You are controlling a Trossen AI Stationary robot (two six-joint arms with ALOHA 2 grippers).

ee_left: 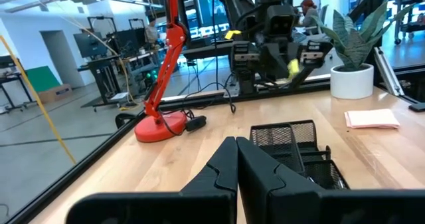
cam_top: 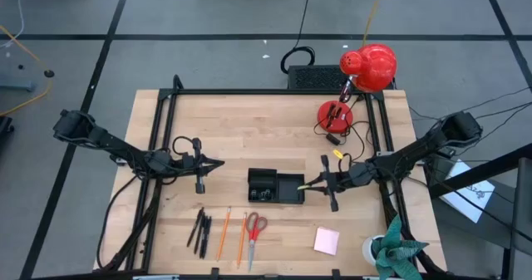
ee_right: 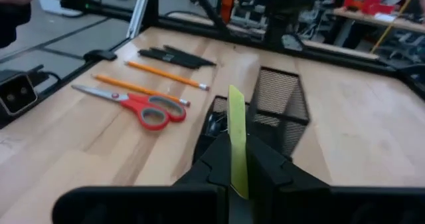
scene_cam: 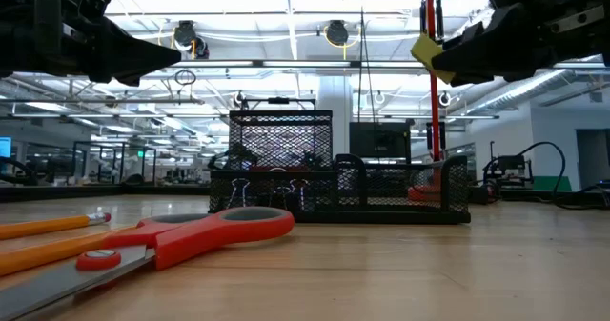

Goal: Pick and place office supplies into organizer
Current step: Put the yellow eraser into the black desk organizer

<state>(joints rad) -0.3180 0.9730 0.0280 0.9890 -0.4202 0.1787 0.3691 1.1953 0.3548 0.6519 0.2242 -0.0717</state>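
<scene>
The black mesh organizer [cam_top: 276, 185] stands mid-table, with binder clips in it [scene_cam: 250, 161]. In front of it lie black pens [cam_top: 201, 230], two orange pencils [cam_top: 224, 232], red-handled scissors [cam_top: 254, 230] and a pink sticky-note pad [cam_top: 326, 240]. My right gripper [cam_top: 312, 183] hovers at the organizer's right end, shut on a yellow-green bit [ee_right: 237, 127]. My left gripper [cam_top: 218, 165] is shut with nothing in it, raised to the left of the organizer. My right gripper pinches the yellow-green bit between its two fingers by its rear end [ee_right: 238, 167]. The fingers come from the table's right, nearly level and tipped slightly down, lying along the strip. The strip stands on edge, juts out past the fingertips and hangs clear above the organizer [ee_right: 272, 111].
A red desk lamp [cam_top: 370, 68] with its round base [cam_top: 335, 114] stands at the back right, with cables beside it. A potted plant [cam_top: 397, 251] sits at the front right corner. Bare wood lies left of and behind the organizer.
</scene>
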